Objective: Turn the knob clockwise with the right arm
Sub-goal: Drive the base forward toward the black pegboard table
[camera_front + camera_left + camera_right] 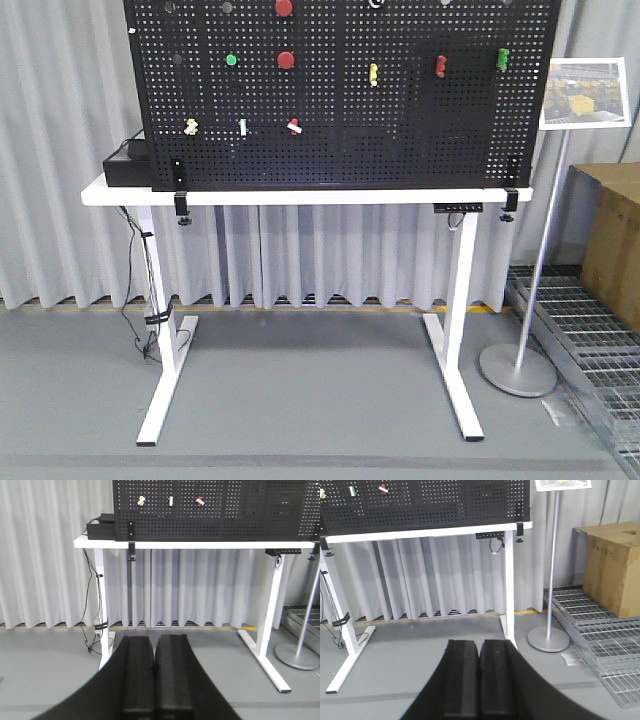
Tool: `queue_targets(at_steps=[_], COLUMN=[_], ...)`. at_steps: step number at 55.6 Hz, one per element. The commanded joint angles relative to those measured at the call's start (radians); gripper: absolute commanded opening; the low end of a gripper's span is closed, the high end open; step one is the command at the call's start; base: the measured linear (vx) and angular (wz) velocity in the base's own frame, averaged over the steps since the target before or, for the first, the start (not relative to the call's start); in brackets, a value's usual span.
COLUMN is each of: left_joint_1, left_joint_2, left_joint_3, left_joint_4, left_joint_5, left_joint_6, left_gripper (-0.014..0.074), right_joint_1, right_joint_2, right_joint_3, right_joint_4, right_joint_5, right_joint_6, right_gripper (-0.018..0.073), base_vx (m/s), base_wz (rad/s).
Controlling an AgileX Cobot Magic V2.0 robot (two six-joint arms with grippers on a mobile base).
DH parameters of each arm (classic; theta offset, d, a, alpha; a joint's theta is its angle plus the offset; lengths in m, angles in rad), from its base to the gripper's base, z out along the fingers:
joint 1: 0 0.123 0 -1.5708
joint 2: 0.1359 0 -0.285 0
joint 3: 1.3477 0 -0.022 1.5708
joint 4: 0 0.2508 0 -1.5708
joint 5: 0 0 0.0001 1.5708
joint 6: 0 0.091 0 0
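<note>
Well, both claws are shut tight, and each one holds nothing. In the right wrist view the right gripper [479,645] sits at the bottom middle of the frame. Its two black fingers [462,670] are pressed flat against each other. In the left wrist view the left gripper [154,642] looks the same at the bottom middle, with its fingers touching too. Both claws are well apart from the white table [300,197], with grey floor [320,400] in between.

In the front view a big black board with holes [400,130] stands on the table and fills the top of the frame. The red knob [286,60] is round and sits on the board in the upper middle, a bit to the left. Just left of it is a green button [231,60]. Right above it, at the top edge, is a red button [284,8]. Further right are a yellow peg [373,74], a red peg [441,66] and a green peg [503,58]. Below the knob is a row of three small switches [243,126].

A black box [125,168] sits on the left end of the table, beside the board. On the right of the frame a sign [585,92] stands on a metal pole. A brown cardboard box [612,235] is at the far right edge, with metal grates [570,320] on the floor by it. Grey curtains [60,150] hang behind it all.
</note>
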Motion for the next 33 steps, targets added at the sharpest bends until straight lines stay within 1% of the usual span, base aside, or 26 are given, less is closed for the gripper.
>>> queue_targets(at_steps=[1,18,33], left_joint_1=[0.002,0.002,0.005], left_joint_2=[-0.019,-0.019,-0.015], left_joint_3=[0.020,0.020,0.020], left_joint_4=[-0.003,-0.003,-0.003], left_joint_5=[-0.080,-0.080,-0.080], left_joint_6=[-0.002,-0.002,-0.002], left_gripper=[-0.0006,-0.0006,-0.0006], right_joint_1=[-0.004,-0.004,-0.004], right_joint_2=[-0.021,-0.020,-0.019], right_joint_3=[0.006,0.006,0.006], right_joint_4=[-0.007,-0.007,-0.007], right_joint_5=[-0.088,-0.088,-0.088], right_joint_6=[-0.005,-0.005,-0.005], right_gripper=[-0.0009,-0.0009,-0.0009], base_vx=[0.21,0.22,0.23], base_wz=[0.06,0.02,-0.09])
